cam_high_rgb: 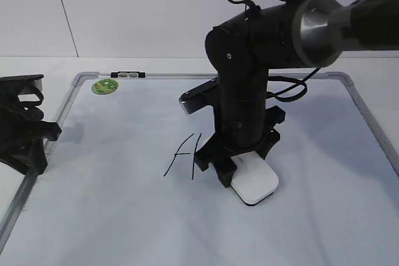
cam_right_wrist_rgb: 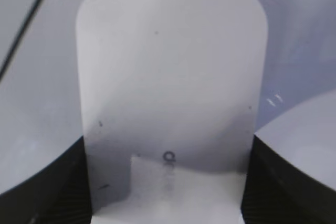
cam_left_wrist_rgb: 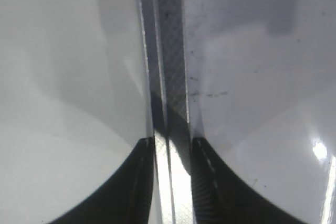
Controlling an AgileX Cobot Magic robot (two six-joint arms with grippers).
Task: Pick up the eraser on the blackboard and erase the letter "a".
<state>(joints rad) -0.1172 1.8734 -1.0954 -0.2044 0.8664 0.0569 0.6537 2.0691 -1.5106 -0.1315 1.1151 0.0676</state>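
Note:
The white eraser (cam_high_rgb: 255, 183) lies flat on the blackboard (cam_high_rgb: 124, 210), right of a hand-drawn capital "A" (cam_high_rgb: 184, 154). My right gripper (cam_high_rgb: 232, 165) stands straight over the eraser. In the right wrist view the eraser (cam_right_wrist_rgb: 170, 77) fills the gap between both fingers (cam_right_wrist_rgb: 168, 182), which press its side edges. The small letter "a" is hidden. My left gripper (cam_high_rgb: 28, 144) sits on the board's left edge. In the left wrist view its fingers (cam_left_wrist_rgb: 171, 148) close on the silver frame strip (cam_left_wrist_rgb: 170, 66).
A round green sticker (cam_high_rgb: 104, 86) and a small clip (cam_high_rgb: 128, 75) sit at the board's far left corner. The frame's right side (cam_high_rgb: 374, 129) runs near the picture edge. A black stroke (cam_right_wrist_rgb: 23, 30) of the capital "A" shows left of the eraser.

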